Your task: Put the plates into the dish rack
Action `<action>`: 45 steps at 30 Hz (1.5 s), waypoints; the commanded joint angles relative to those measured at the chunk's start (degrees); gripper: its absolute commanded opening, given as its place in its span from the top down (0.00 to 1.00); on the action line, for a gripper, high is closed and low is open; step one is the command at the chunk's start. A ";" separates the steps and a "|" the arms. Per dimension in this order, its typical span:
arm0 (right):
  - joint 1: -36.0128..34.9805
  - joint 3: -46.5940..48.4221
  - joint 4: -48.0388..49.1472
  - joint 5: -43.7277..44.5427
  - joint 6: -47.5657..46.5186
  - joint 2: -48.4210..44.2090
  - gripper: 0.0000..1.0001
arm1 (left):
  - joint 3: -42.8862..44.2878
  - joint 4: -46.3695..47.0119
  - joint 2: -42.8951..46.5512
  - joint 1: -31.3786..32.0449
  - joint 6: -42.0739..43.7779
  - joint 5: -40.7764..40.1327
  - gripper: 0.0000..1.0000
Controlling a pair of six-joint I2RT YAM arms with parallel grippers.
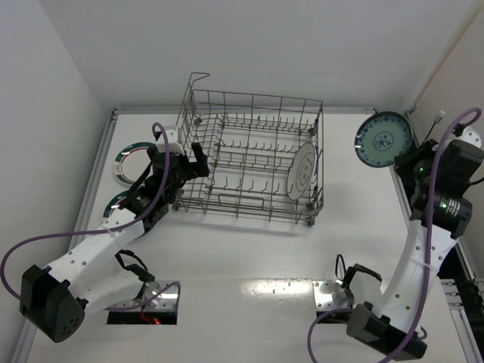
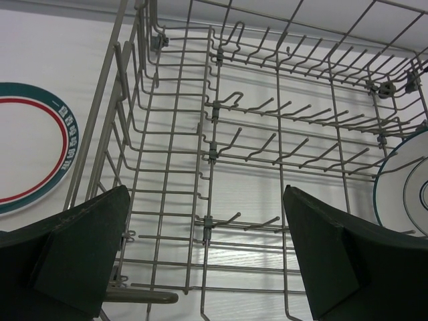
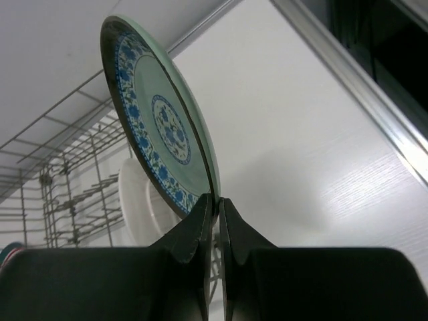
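Note:
The grey wire dish rack (image 1: 249, 155) stands at the table's middle back; it fills the left wrist view (image 2: 267, 134). A white plate with a small centre pattern (image 1: 302, 172) stands upright at its right end, also showing in the left wrist view (image 2: 408, 194) and the right wrist view (image 3: 144, 200). Two white plates with teal-and-red rims (image 1: 130, 157) (image 1: 115, 204) lie left of the rack, partly under my left arm; one shows in the left wrist view (image 2: 30, 150). My left gripper (image 1: 198, 162) is open and empty at the rack's left wall. My right gripper (image 1: 408, 162) is shut on the rim of the teal-blue patterned plate (image 1: 383, 139), held in the air right of the rack, (image 3: 160, 127).
White walls close in the table on the left, back and right. A metal rail (image 3: 361, 100) runs along the table's right edge. Cables (image 1: 162, 136) loop off both arms.

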State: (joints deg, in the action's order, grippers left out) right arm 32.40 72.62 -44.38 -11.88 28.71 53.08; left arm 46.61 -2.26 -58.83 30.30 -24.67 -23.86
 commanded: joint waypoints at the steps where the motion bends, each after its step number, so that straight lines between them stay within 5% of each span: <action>1: -4.18 1.12 -5.01 3.00 3.98 0.63 1.00 | -1.17 -2.84 -0.67 0.63 -1.61 -1.19 0.01; 10: -27.10 -0.81 1.57 13.97 10.13 1.93 1.00 | -1.17 -2.84 -0.67 0.63 -1.61 -1.19 0.01; 14: -41.78 0.85 1.58 27.33 13.73 6.41 1.00 | -1.17 -2.84 -0.67 0.63 -1.61 -1.72 0.01; 22: -61.74 14.29 -14.22 49.28 23.23 26.88 1.00 | -1.17 -3.36 -0.67 0.63 -1.61 -2.77 0.01; 31: -63.78 17.99 -18.37 58.10 24.55 34.01 1.00 | -1.17 -3.36 -0.15 0.63 -1.61 -2.77 0.01; 45: -68.34 21.42 -19.42 58.99 25.95 47.54 1.00 | -0.64 -3.89 -0.15 1.33 -1.61 -4.35 0.01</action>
State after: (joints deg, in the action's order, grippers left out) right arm -33.89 90.48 -62.30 44.18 52.66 97.38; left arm 46.61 -2.68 -58.83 30.41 -24.67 -26.59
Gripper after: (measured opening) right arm 0.028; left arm 0.993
